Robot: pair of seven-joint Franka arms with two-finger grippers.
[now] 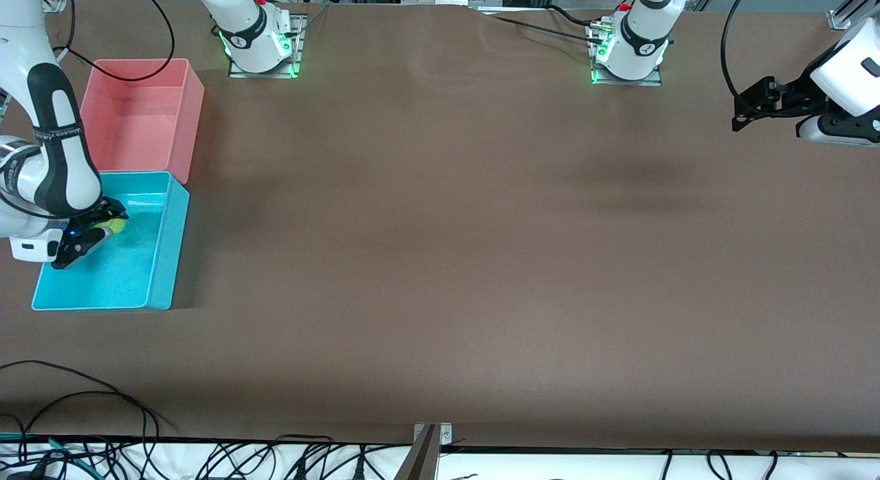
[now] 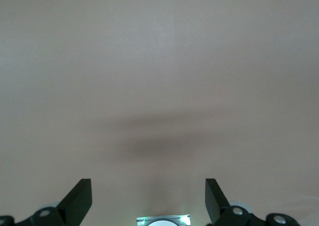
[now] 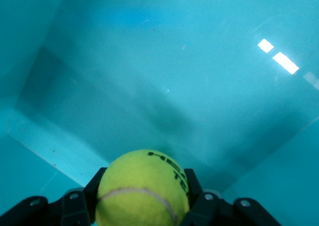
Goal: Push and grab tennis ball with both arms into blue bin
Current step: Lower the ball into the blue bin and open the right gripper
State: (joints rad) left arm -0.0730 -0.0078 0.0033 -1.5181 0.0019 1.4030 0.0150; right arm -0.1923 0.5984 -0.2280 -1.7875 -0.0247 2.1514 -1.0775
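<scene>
Inside the blue bin [image 1: 161, 260], right gripper [image 1: 96, 232] clamped around the tennis ball [image 3: 142, 188]. Over bare table [image 1: 447, 260] at its own end, left gripper [image 2: 148, 201] waiting, jaws spread wide, holding nothing.

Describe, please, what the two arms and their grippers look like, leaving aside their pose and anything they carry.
Both arms are glossy white with rounded links and dark grey to black joint bands; green lights glow at their bases, and black cables trail from them. The right arm bears small white lettering on a dark band. The right gripper and left gripper are black with two angular fingers.
</scene>
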